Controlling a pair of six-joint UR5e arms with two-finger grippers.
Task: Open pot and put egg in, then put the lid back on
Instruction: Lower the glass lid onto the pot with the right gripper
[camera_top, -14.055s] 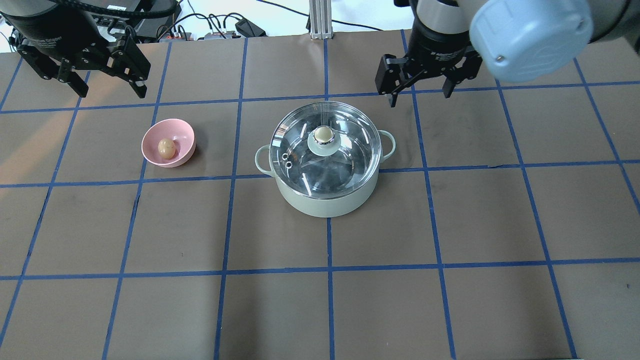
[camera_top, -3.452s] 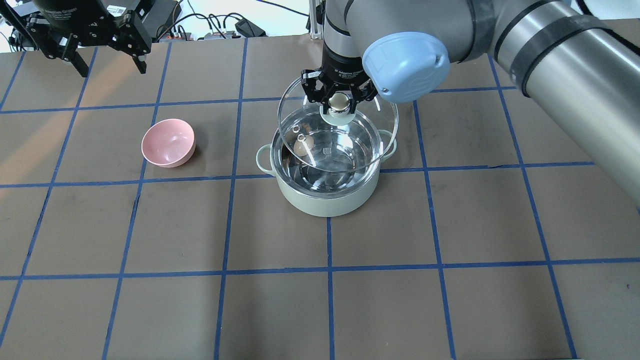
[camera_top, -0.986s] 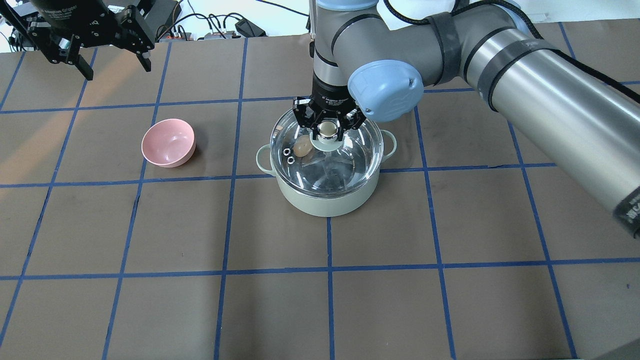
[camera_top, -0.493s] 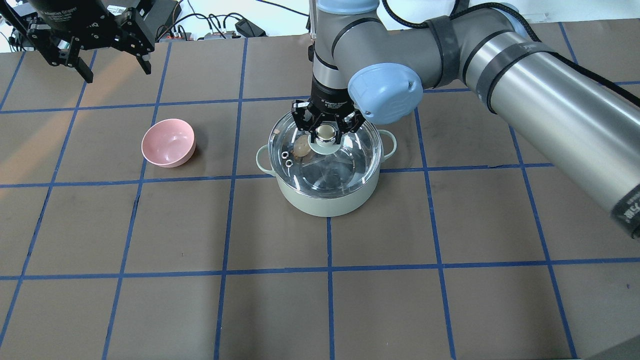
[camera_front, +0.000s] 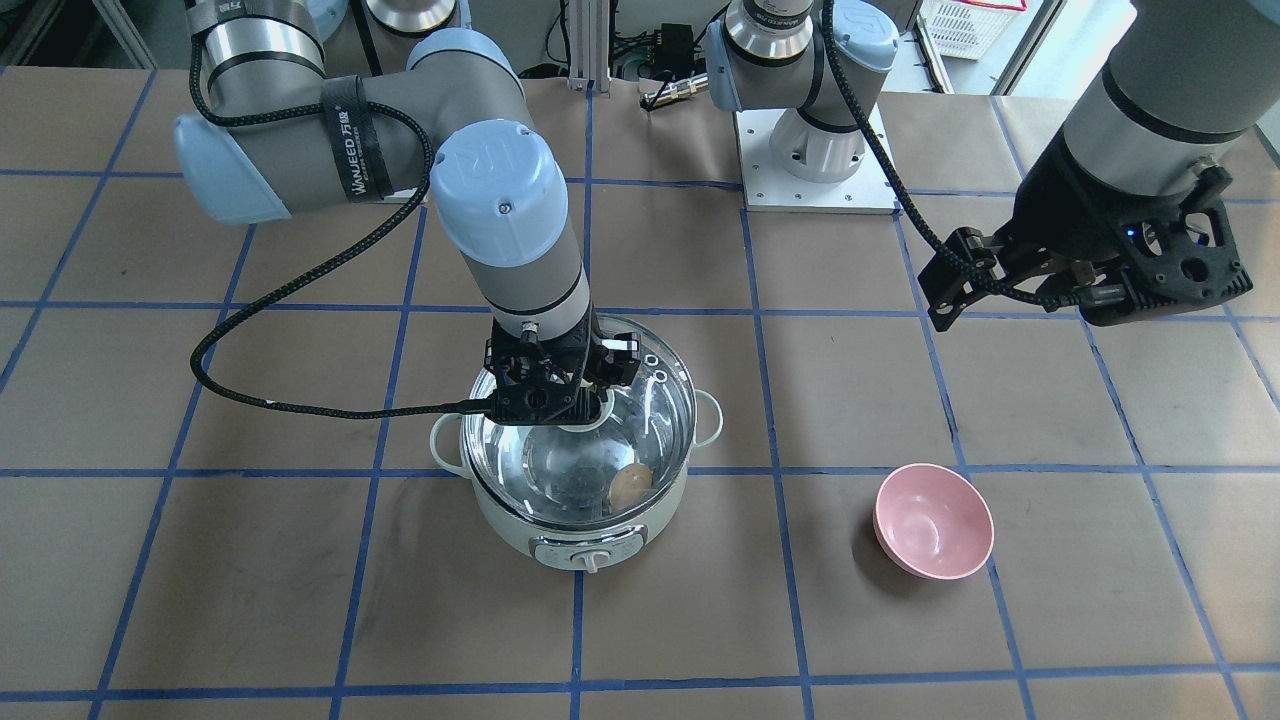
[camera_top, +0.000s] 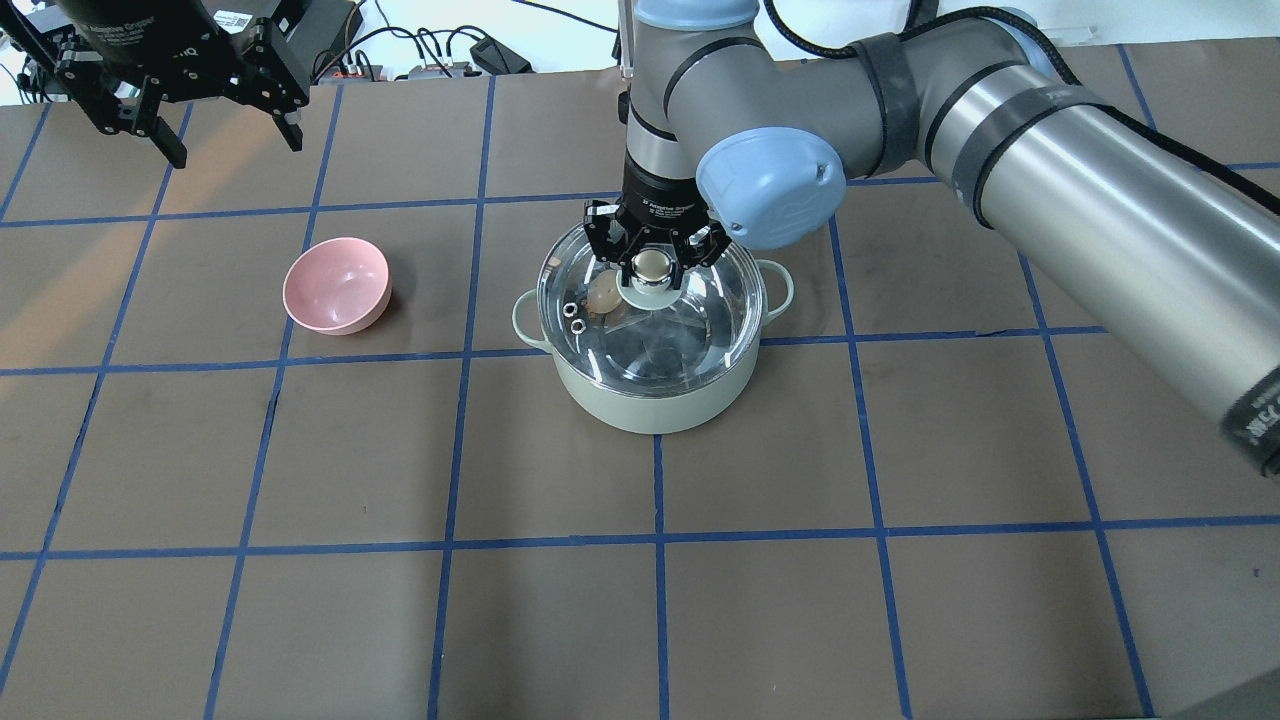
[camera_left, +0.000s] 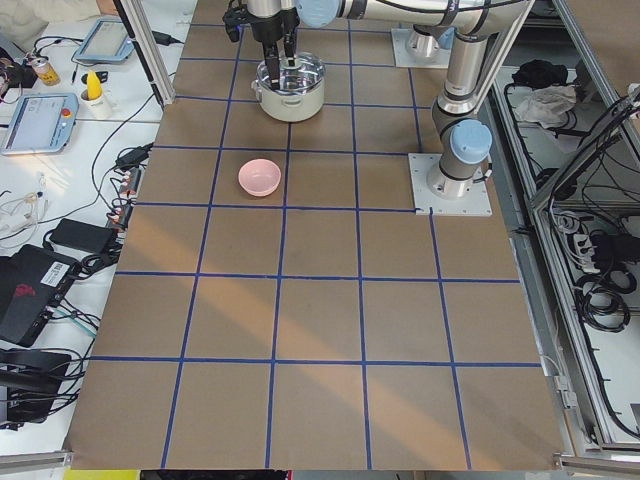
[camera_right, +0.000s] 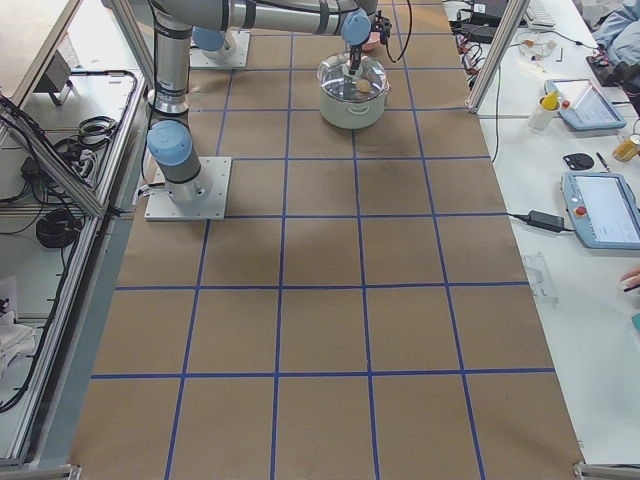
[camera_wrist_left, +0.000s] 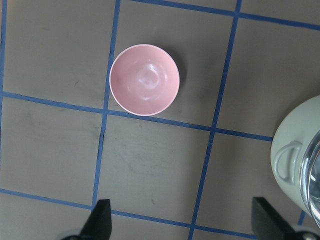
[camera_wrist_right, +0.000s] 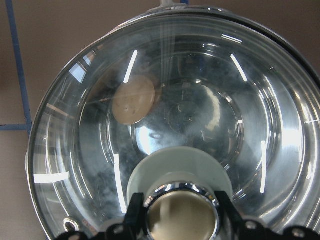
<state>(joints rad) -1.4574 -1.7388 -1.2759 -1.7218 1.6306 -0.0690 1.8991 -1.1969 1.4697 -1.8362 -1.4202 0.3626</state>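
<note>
Our right jaws are clamped on the cream knob (camera_top: 650, 266) of the lid (camera_top: 700, 320), which sits on the pot (camera_top: 650, 408) directly beneath them. Through the glass we see the egg (camera_top: 603, 295) inside the pot, just beside and below those jaws. Our left jaws hang spread wide above the surface (camera_top: 400, 450), with the pink bowl (camera_wrist_left: 144, 80) below and ahead of them.

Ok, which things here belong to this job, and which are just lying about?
Job: pot; lid, seated on it; egg, inside; right gripper, jaws around the lid's knob; bowl, which held the egg, now empty.
Lying about: nothing on the table top.
</note>
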